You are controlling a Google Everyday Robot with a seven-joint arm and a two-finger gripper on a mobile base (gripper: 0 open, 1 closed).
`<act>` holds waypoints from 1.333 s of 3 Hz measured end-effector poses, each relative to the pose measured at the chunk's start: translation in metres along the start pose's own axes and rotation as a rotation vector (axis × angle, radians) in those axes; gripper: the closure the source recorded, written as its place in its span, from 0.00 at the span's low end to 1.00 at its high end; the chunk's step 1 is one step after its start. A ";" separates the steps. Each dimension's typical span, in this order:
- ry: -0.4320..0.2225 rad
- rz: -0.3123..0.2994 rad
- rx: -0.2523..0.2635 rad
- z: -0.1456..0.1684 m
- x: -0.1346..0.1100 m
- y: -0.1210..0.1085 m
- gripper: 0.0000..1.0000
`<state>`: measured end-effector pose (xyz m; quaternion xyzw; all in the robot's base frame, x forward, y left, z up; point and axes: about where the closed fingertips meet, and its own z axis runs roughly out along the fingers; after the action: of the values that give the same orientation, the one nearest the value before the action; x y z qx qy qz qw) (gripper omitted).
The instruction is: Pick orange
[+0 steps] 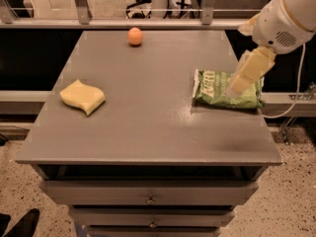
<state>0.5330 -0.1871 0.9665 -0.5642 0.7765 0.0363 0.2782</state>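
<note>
The orange (135, 36) is a small round fruit resting near the far edge of the grey table (143, 127), left of the middle. My gripper (247, 75) hangs from the white arm at the right side, above the green chip bag (224, 90), far from the orange and to its right. It holds nothing that I can see.
A pale yellow wavy sponge (82, 96) lies at the table's left side. The green chip bag lies at the right edge. A railing (148, 21) runs behind the table. Drawers (148, 199) sit below the front edge. A white cable (296, 93) hangs at the right.
</note>
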 end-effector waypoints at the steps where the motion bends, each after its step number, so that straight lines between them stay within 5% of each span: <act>1: -0.128 0.050 0.029 0.033 -0.038 -0.045 0.00; 2: -0.235 0.114 0.019 0.061 -0.072 -0.081 0.00; 3: -0.234 0.113 0.018 0.061 -0.072 -0.081 0.00; 4: -0.313 0.148 0.057 0.086 -0.089 -0.100 0.00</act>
<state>0.6747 -0.1150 0.9622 -0.4848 0.7638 0.1224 0.4082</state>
